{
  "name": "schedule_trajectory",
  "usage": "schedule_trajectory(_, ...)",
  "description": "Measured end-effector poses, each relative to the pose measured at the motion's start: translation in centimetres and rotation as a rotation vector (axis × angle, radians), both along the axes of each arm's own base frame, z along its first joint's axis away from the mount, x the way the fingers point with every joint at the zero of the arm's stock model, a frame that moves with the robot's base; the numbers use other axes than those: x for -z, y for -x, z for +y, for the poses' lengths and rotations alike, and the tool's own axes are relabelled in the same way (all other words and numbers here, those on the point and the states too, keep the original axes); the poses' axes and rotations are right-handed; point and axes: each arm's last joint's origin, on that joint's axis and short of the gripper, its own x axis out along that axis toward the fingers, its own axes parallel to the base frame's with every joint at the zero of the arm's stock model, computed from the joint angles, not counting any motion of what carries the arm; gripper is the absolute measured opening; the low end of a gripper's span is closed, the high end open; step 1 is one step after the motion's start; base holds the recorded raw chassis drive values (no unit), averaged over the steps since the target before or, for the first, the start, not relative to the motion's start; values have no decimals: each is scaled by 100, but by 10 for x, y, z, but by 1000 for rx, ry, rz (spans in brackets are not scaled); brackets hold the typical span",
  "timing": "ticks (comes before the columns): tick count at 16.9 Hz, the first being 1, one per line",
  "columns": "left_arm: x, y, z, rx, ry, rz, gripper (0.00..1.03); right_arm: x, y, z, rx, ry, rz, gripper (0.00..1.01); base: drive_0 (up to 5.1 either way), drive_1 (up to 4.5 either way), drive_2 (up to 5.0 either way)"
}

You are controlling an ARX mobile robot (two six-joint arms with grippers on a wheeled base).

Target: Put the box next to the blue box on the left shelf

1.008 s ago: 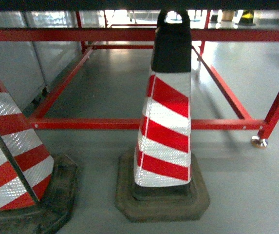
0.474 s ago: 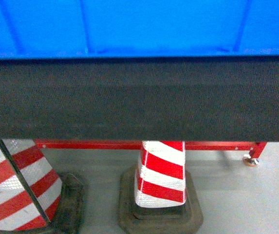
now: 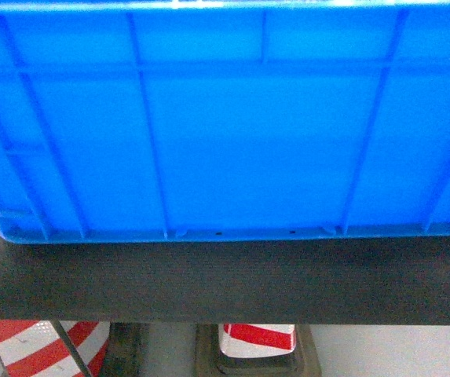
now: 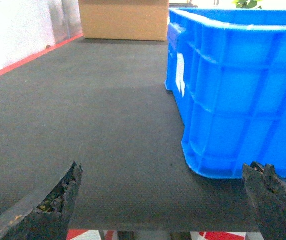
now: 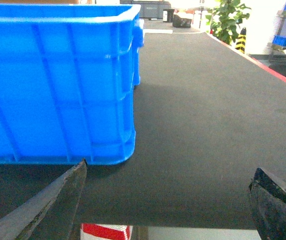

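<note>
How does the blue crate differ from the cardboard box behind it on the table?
The crate is bright blue ribbed plastic with an open top; the cardboard box is plain brown with smooth sides. The crate sits near the table's front edge, the box farther back. Both rest on the dark table.

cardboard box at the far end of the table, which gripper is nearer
Left. The left gripper looks straight along the table at the cardboard box, past the blue crate's left side. The right gripper sits off the crate's opposite corner, farther across.
</note>
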Motion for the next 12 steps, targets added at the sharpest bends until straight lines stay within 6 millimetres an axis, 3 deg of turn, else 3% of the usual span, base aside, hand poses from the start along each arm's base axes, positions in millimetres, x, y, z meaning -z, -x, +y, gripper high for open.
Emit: schedule_trajectory(12,0,0,0,0,0,-1,98,0,0,0,0,0,0,98,0,0,0)
